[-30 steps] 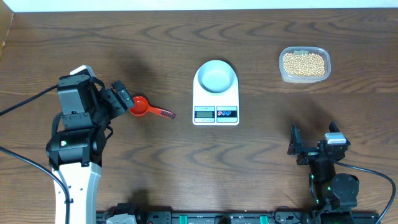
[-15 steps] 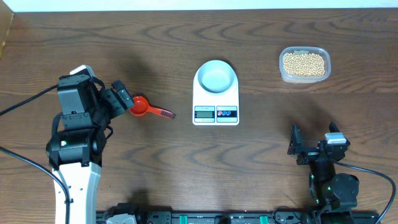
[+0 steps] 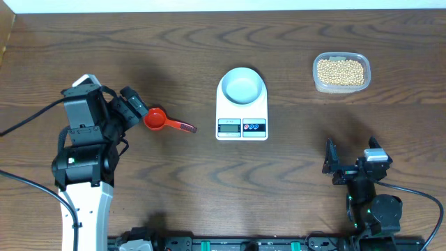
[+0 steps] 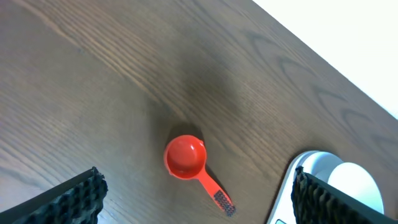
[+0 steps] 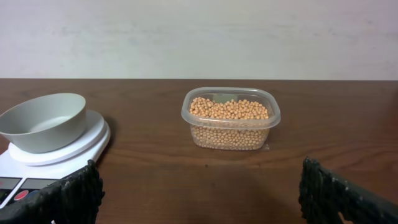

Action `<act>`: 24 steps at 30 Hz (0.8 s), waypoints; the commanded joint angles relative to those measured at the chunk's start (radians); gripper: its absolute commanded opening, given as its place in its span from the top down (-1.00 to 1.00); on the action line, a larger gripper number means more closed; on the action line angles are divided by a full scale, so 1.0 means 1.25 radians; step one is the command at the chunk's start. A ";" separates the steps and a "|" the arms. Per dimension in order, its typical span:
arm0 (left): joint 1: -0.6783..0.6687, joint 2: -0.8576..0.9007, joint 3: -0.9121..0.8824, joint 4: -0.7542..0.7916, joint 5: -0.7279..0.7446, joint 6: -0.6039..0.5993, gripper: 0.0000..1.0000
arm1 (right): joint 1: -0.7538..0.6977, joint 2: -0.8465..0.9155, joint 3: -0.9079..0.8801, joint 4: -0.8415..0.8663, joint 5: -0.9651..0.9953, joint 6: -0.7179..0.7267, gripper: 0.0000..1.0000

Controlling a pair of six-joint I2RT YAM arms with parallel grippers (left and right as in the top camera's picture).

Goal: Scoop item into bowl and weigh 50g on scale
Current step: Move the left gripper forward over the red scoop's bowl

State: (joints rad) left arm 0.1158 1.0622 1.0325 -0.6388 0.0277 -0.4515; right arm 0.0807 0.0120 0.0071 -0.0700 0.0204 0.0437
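Note:
The tan beans [image 3: 341, 72] fill a clear plastic tub at the back right, and they also show in the right wrist view [image 5: 230, 118]. The empty bowl [image 3: 242, 86] sits on the white scale [image 3: 242, 127] at mid-table; both show in the right wrist view, bowl [image 5: 43, 121] on scale [image 5: 68, 148]. A red scoop [image 3: 156, 119] lies on the table left of the scale, handle pointing right. My left gripper [image 3: 131, 104] is open and empty, just left of the scoop [image 4: 185, 157]. My right gripper [image 3: 350, 162] is open and empty at the front right, facing the tub.
The wooden table [image 3: 293, 160] ends at a white wall behind. The clear tub [image 5: 231, 134] stands right of the scale with bare table between them. Black cables trail from the left arm at the left edge.
My left gripper has turned slightly in place, still beside the red scoop. The scoop, bowl, scale, tub and right arm have not moved.

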 commanded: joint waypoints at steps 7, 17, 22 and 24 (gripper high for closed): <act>0.000 0.063 0.018 -0.013 -0.004 -0.084 -0.88 | -0.007 -0.003 -0.001 -0.002 0.012 -0.006 -0.99; -0.011 0.127 0.018 -0.016 -0.004 -0.142 -0.77 | -0.007 -0.003 -0.001 -0.002 0.012 -0.006 -0.98; -0.032 0.141 0.018 -0.016 -0.004 -0.143 -0.77 | -0.007 -0.003 -0.001 -0.002 0.012 -0.006 -0.99; -0.042 0.147 0.018 -0.016 -0.004 -0.146 -0.78 | -0.007 -0.003 -0.001 -0.002 0.012 -0.006 -0.99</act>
State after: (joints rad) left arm 0.0803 1.2366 1.0325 -0.6548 0.0277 -0.6178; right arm 0.0807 0.0120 0.0071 -0.0700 0.0227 0.0437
